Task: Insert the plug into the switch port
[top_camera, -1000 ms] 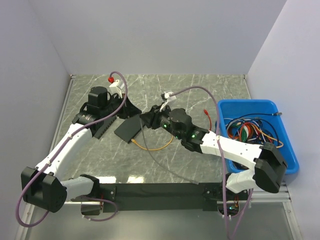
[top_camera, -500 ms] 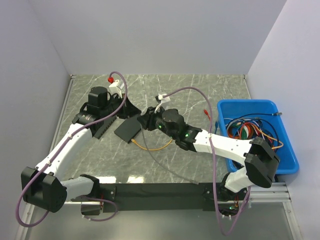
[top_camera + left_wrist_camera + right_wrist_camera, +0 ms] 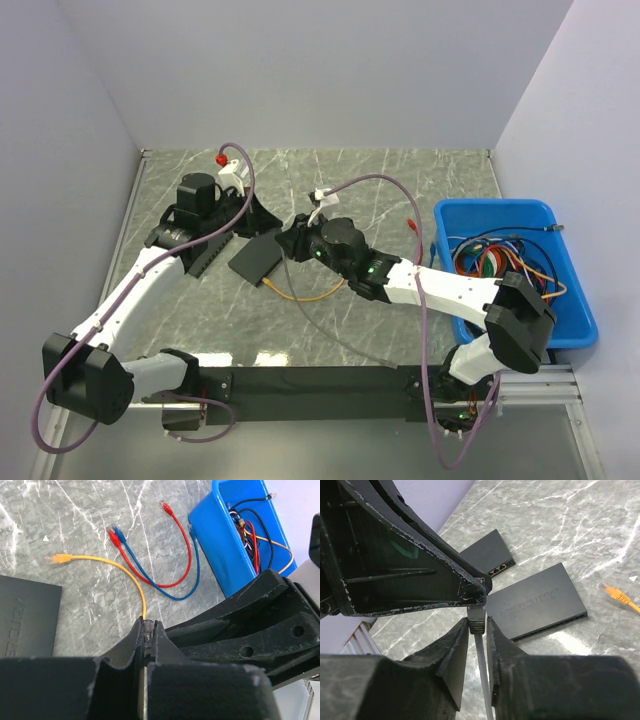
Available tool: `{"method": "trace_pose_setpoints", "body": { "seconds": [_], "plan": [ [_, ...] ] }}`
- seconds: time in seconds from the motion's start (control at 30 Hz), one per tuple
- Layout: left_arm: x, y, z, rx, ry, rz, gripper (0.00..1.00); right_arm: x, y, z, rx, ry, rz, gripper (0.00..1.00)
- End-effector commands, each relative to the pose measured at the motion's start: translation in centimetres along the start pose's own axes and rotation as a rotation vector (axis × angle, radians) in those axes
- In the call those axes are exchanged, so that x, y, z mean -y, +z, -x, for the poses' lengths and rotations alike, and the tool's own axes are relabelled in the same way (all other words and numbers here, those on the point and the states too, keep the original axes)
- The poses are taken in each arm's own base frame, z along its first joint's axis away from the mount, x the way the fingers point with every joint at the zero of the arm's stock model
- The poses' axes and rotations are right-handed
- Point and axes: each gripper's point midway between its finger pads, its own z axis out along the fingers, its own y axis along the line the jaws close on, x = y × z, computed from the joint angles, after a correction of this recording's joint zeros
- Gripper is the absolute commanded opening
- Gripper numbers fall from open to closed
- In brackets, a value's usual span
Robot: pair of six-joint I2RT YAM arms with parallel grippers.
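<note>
Two arms over a marble table [image 3: 420, 180], blue bin [image 3: 575, 300] at the right edge.
The black switch [image 3: 537, 602] lay at centre frame in the right wrist view. The right claw [image 3: 477, 625] was closed around the grey cable's plug [image 3: 476, 617], held above the table near the switch. The left claw [image 3: 147, 630] was closed on the same plug. A yellow cable [image 3: 100, 562] lay upper left in its view.

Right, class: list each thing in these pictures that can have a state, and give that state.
Left hand: closed on the grey cable plug.
Right hand: closed on the grey cable plug.
Flat black network switch: lying flat, grey cable plug not yet inserted.
Yellow cable: lying loose, unplugged.
Red cable: loose, unplugged.
Blue cable: loose, unplugged.
Blue plastic bin: holds tangled cables.
</note>
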Motion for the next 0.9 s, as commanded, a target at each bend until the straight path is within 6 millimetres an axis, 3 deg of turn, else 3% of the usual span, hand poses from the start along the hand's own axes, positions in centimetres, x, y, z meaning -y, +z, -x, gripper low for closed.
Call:
{"method": "trace_pose_setpoints", "body": {
  "seconds": [0.0, 0.23, 0.4, 0.47, 0.53, 0.57, 0.6, 0.67, 0.87],
  "plan": [
    [1.1, -0.2, 1.9, 0.046, 0.024, -0.019, 0.01, -1.4, 0.2, 2.4, 0.062, 0.014, 0.017, 0.27],
    [0.8, -0.1, 1.8, 0.042, 0.026, -0.005, 0.01, -1.0, 0.0, 2.4, 0.069, 0.013, -0.001, 0.03],
    [-1.1, 0.4, 1.7, 0.029, 0.016, 0.081, 0.01, -0.5, -0.4, 2.4, 0.072, 0.013, -0.024, 0.00],
    [-2.1, 0.8, 1.3, 0.005, 0.001, 0.118, 0.09, -0.1, -0.5, 2.0, 0.063, 0.010, -0.038, 0.00],
    [-3.5, 0.9, 1.1, 0.000, -0.012, 0.183, 0.16, 0.5, -0.7, 1.3, 0.046, 0.000, -0.056, 0.00],
    [-4.4, 1.0, 1.0, -0.005, -0.022, 0.219, 0.27, 0.8, -0.8, 1.1, 0.041, -0.007, -0.066, 0.00],
    [-5.1, 1.1, 1.0, -0.004, -0.028, 0.250, 0.32, 1.1, -0.9, 0.8, 0.035, -0.012, -0.076, 0.00],
    [-7.6, 0.9, 0.7, -0.014, -0.059, 0.360, 0.39, 2.3, -1.0, -0.4, -0.005, -0.033, -0.112, 0.00],
    [-12.7, 0.8, 0.0, -0.061, -0.175, 0.504, 0.41, 5.1, -1.4, -3.6, -0.094, -0.092, -0.203, 0.00]
  ]
}}
